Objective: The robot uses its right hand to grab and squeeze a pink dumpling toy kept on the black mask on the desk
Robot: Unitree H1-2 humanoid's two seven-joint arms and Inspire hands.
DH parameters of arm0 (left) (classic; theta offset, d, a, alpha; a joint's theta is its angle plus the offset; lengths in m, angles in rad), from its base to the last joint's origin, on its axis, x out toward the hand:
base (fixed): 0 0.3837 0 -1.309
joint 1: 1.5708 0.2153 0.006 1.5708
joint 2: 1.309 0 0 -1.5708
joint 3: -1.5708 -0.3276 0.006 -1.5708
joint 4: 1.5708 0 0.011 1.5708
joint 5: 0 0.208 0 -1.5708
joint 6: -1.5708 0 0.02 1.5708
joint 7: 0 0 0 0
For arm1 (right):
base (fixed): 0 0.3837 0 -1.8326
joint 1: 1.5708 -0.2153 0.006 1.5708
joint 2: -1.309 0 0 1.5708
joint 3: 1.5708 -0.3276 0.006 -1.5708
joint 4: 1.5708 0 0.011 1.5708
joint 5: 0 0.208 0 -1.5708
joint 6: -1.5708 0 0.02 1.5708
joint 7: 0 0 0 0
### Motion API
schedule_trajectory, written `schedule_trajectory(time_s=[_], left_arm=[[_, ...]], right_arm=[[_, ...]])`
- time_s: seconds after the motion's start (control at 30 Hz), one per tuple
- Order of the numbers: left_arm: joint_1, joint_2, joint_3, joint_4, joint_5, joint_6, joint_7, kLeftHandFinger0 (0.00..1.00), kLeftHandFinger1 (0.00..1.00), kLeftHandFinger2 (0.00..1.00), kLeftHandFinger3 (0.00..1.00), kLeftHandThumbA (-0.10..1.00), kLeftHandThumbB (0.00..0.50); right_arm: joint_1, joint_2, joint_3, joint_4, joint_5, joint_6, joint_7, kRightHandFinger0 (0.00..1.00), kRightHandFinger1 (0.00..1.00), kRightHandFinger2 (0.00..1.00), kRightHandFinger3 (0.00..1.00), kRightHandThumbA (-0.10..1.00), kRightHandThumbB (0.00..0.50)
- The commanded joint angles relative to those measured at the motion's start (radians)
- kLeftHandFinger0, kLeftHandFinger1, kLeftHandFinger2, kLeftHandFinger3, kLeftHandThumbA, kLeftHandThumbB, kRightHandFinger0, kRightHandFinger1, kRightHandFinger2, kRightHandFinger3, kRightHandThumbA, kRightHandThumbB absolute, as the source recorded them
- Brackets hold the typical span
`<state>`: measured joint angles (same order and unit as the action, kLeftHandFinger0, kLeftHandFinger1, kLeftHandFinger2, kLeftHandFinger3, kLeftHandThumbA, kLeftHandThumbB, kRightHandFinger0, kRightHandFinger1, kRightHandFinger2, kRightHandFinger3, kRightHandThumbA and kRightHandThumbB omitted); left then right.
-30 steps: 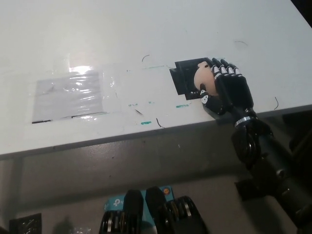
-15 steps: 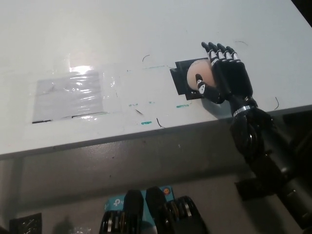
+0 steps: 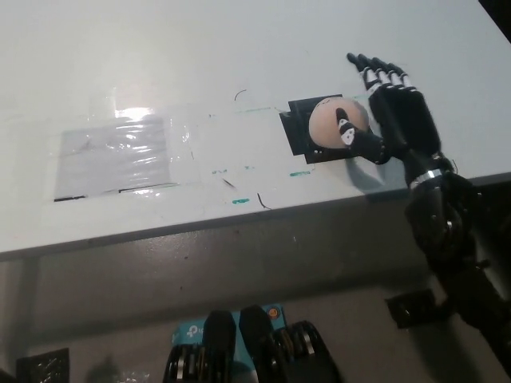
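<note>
Clear plastic sheet (image 3: 112,155) is lying flat toward the desk's (image 3: 239,48) left side, catching glare; green tape marks (image 3: 239,201) are sitting near the front edge. Pink dumpling toy (image 3: 329,124) is resting on the black mask (image 3: 303,128), close to the front edge at right. Right hand (image 3: 395,108) is hovering just right of the toy, fingers spread wide, thumb overlapping it, gripping nothing. The back of the desk is lying open.
</note>
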<state>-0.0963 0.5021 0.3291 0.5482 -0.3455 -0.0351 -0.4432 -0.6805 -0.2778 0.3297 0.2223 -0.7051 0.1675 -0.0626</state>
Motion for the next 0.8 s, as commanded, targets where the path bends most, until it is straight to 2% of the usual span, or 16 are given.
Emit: schedule_trajectory(time_s=[0.0,0.1,0.13,0.17,0.23,0.27,0.3,0.37,0.47,0.5,0.53,0.57,0.6,0.63,0.67,0.77], left_arm=[[-0.006,0.044,0.008,-0.015,-0.004,-0.023,-0.008,0.0,0.04,0.14,0.12,1.0,0.5],[-0.009,0.048,0.002,-0.013,-0.001,-0.028,-0.014,0.0,0.04,0.14,0.15,1.0,0.5],[-0.007,0.047,0.003,-0.019,0.001,-0.018,-0.006,0.0,0.04,0.15,0.15,1.0,0.5],[-0.007,0.047,0.004,-0.02,-0.001,-0.017,-0.006,0.0,0.04,0.15,0.16,1.0,0.5],[-0.009,0.045,0.006,-0.015,-0.004,-0.015,-0.005,0.0,0.04,0.14,0.15,1.0,0.5],[-0.01,0.046,0.006,-0.014,-0.004,-0.015,-0.005,0.0,0.04,0.14,0.15,1.0,0.5],[-0.008,0.045,0.004,-0.022,0.002,-0.013,0.002,0.0,0.05,0.14,0.16,1.0,0.5],[-0.006,0.045,0.003,-0.031,0.002,-0.005,0.005,0.0,0.05,0.13,0.16,1.0,0.5],[-0.015,0.046,0.0,-0.019,0.003,-0.012,-0.002,0.0,0.03,0.12,0.17,1.0,0.5],[-0.016,0.047,-0.001,-0.016,0.002,-0.015,-0.004,0.0,0.03,0.12,0.16,1.0,0.5],[-0.018,0.044,0.001,-0.017,-0.001,-0.011,-0.003,0.0,0.03,0.12,0.16,1.0,0.5],[-0.019,0.044,0.002,-0.019,-0.005,-0.005,-0.003,0.0,0.02,0.12,0.15,1.0,0.5],[-0.02,0.043,0.002,-0.018,-0.005,-0.004,-0.003,0.0,0.02,0.11,0.15,1.0,0.5],[-0.023,0.042,0.002,-0.012,-0.008,-0.01,-0.006,0.0,0.02,0.13,0.16,1.0,0.5],[-0.022,0.042,0.001,-0.009,-0.007,-0.019,-0.012,0.0,0.03,0.14,0.16,1.0,0.5],[-0.02,0.034,0.005,-0.012,-0.009,-0.019,-0.004,0.0,0.02,0.13,0.14,1.0,0.5]], right_arm=[[0.0,-0.032,-0.043,-0.104,0.048,0.026,0.081,1.0,1.0,1.0,1.0,0.41,0.349],[0.047,-0.054,-0.091,-0.22,0.092,0.035,0.118,1.0,1.0,1.0,1.0,0.41,0.339],[0.063,-0.053,-0.113,-0.241,0.121,0.02,0.115,1.0,1.0,1.0,1.0,0.37,0.339],[0.071,-0.053,-0.122,-0.251,0.131,0.013,0.116,1.0,1.0,1.0,1.0,0.35,0.328],[0.125,-0.056,-0.169,-0.309,0.19,0.002,0.123,1.0,1.0,1.0,1.0,0.31,0.272],[0.125,-0.053,-0.173,-0.311,0.188,0.001,0.128,1.0,1.0,1.0,1.0,0.31,0.271],[0.167,-0.042,-0.206,-0.324,0.221,-0.026,0.095,1.0,1.0,1.0,1.0,0.17,0.229],[0.224,0.001,-0.253,-0.299,0.256,-0.086,0.023,1.0,1.0,1.0,1.0,0.1,0.205],[0.271,0.05,-0.302,-0.285,0.294,-0.124,-0.018,1.0,1.0,1.0,1.0,0.06,0.192],[0.288,0.076,-0.328,-0.27,0.329,-0.157,-0.037,0.88,1.0,1.0,1.0,-0.01,0.211],[0.298,0.088,-0.342,-0.263,0.341,-0.17,-0.043,0.78,0.96,1.0,1.0,-0.03,0.202],[0.316,0.108,-0.361,-0.241,0.362,-0.207,-0.062,0.67,0.87,0.98,0.98,-0.04,0.198],[0.316,0.112,-0.368,-0.238,0.363,-0.215,-0.062,0.64,0.83,0.95,0.96,-0.04,0.193],[0.346,0.152,-0.405,-0.217,0.434,-0.237,-0.064,0.58,0.74,0.86,0.94,-0.04,0.162],[0.373,0.179,-0.427,-0.201,0.471,-0.257,-0.07,0.57,0.7,0.82,0.94,-0.02,0.16],[0.41,0.208,-0.45,-0.177,0.488,-0.288,-0.077,0.51,0.63,0.78,0.95,-0.04,0.151]])
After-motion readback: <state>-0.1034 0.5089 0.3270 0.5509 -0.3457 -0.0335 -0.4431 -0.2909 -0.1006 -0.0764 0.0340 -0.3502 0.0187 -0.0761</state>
